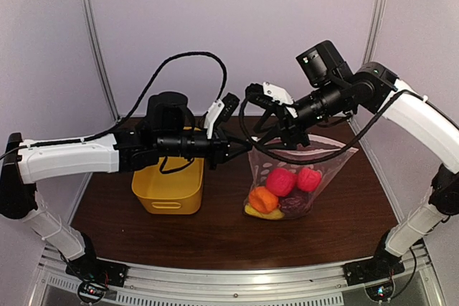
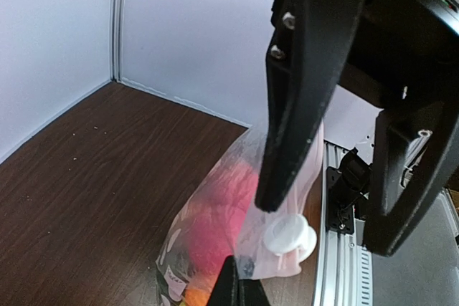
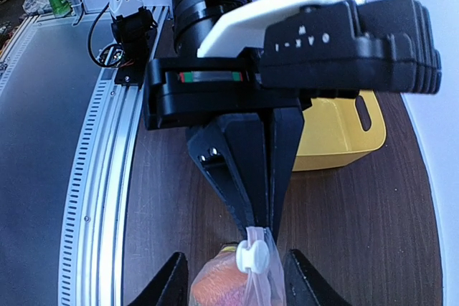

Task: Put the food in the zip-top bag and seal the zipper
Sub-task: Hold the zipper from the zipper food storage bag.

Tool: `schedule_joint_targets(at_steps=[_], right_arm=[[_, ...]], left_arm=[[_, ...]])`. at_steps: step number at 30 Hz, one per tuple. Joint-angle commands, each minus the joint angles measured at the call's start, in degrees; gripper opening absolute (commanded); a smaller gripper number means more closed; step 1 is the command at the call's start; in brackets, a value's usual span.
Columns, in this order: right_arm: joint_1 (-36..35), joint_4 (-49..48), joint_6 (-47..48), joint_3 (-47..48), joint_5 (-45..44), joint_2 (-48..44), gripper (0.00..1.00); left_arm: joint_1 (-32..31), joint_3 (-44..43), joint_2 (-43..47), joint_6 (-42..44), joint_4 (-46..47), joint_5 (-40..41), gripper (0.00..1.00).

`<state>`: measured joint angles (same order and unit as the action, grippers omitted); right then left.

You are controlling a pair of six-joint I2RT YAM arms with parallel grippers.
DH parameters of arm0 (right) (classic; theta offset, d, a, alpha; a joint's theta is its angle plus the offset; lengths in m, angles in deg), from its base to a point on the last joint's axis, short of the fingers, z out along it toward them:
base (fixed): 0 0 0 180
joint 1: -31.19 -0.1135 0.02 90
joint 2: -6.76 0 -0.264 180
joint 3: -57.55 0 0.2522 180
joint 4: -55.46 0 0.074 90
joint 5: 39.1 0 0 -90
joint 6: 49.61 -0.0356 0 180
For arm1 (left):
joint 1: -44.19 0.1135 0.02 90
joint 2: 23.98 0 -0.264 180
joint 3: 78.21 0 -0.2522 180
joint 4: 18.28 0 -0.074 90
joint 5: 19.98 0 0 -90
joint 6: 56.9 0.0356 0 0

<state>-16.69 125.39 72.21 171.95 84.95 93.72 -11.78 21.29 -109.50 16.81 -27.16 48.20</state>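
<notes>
Left hand (image 3: 262,216) pressed together, pinching the top edge of the bag (image 1: 326,166) right at its white slider (image 3: 252,256); right hand (image 3: 237,281) spread, one finger on either side of that same edge. Bag hangs upright, red, orange, yellow and dark food (image 1: 281,182) bunched at its bottom, low over the worktop (image 1: 215,227), near a yellow basket (image 1: 168,188)

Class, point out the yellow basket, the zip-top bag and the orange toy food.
yellow basket (image 1: 166,193), top view, on its front wall.
zip-top bag (image 1: 328,168), top view, on its clear upper panel.
orange toy food (image 1: 263,199), top view, on its middle.
</notes>
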Motion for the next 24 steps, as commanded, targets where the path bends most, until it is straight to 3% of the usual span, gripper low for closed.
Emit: schedule_joint_targets(at_steps=[1, 7, 11, 18, 24], right_arm=[[-1.51, -0.77, -1.85, 2.47, -3.65, 0.71, 0.44], [-1.60, -1.90, -2.76, 2.03, -7.21, 1.11, 0.32], [-1.58, -1.66, -2.60, 1.84, -7.26, 1.31, 0.32], [-2.01, 0.82, -0.05, 1.95, -3.57, 1.71, 0.42], [-2.40, -0.01, -0.52, 1.64, -7.78, 2.76, 0.34]], left_arm=[[0.24, -1.95, -0.10, -0.54, 1.68, -1.15, 0.00], [0.25, -1.60, 0.31, -0.42, 1.62, -1.25, 0.00], [0.24, -1.55, 0.49, -0.41, 1.49, -1.42, 0.00], [0.24, -1.64, 0.33, -0.45, 1.44, -1.78, 0.00], [0.25, -1.73, 0.52, -0.40, 1.45, -1.91, 0.00]])
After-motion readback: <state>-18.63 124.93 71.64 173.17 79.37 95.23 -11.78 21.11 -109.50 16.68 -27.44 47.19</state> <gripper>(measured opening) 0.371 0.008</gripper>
